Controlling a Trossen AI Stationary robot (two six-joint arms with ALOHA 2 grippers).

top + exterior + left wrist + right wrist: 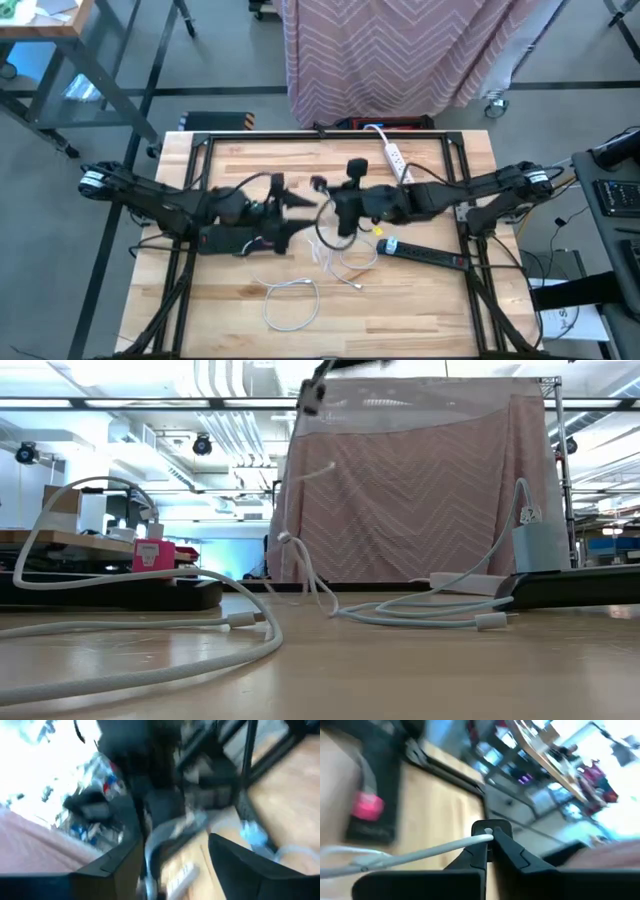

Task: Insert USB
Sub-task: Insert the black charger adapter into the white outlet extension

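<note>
USB cable: one white cable point(420, 852), pinched at its plug end by the right gripper point(490, 837), fingers closed on it, lifted above mid-worktop.
Left gripper: point(300, 200) just across from the right one, fingers spread open, holding nothing.
Other cables: two more white ones, a loop point(290, 300) near the front edge and a tangle point(350, 265) under the grippers.
Power strips: three, two black ones point(425, 253) and a white one point(398, 160).
Worktop: light wood point(230, 310).
Room: pink zigzag curtain point(400, 50) behind the worktop.
</note>
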